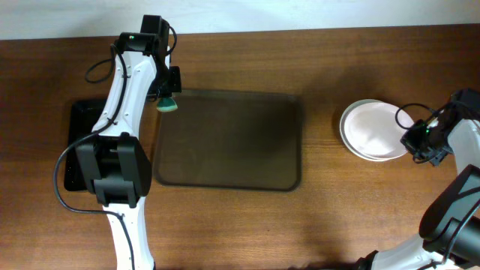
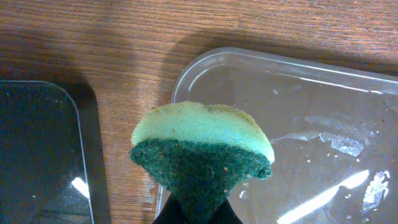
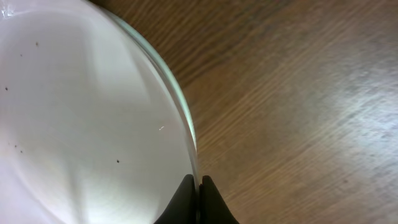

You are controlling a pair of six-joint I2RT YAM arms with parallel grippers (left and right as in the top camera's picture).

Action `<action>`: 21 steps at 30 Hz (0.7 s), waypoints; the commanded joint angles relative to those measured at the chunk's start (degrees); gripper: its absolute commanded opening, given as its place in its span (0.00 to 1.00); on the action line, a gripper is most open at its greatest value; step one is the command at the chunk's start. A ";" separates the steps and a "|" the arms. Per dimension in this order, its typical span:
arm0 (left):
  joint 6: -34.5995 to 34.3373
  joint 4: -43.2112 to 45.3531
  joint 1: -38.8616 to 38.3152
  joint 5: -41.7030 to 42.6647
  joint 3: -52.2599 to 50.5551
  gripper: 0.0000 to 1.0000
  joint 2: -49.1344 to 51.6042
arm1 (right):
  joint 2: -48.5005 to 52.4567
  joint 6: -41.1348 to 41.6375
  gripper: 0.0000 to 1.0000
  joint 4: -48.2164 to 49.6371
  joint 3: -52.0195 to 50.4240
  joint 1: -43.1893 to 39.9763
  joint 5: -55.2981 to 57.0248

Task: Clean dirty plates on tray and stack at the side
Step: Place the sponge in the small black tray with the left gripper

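The dark-brown tray lies mid-table with nothing on it. White plates sit stacked on the wood to its right. My right gripper is shut on the rim of the top plate, its jaws pinching the plate's right edge. My left gripper hovers over the tray's far left corner, shut on a green sponge that has a pale upper layer and a dark scouring layer.
A smaller black tray lies left of the big tray, partly under the left arm; its corner shows in the left wrist view. Bare wood surrounds the plate stack.
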 commanded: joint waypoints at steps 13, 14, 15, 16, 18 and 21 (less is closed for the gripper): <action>-0.26 -10.21 2.89 -0.07 10.93 0.01 -1.60 | -6.34 -2.12 0.42 -14.38 13.81 8.48 -2.75; -0.26 -12.79 4.20 -0.07 12.31 0.00 -2.14 | -7.39 -2.12 0.45 -15.13 15.04 10.88 -4.42; -0.26 -15.43 5.90 -0.07 12.85 0.01 -2.93 | -7.74 -2.08 0.47 -14.75 15.13 13.03 -6.80; -0.26 -17.79 7.74 -0.07 12.85 0.01 -3.54 | -7.52 -2.08 0.47 -14.47 15.10 15.15 -8.55; -0.26 -22.45 11.93 -2.54 12.63 0.00 -3.76 | -6.82 -2.08 0.47 -14.01 15.04 19.63 -8.74; -0.28 -23.74 16.33 -6.82 9.53 0.01 -3.76 | -6.14 -2.10 0.57 -11.13 14.93 25.97 -8.66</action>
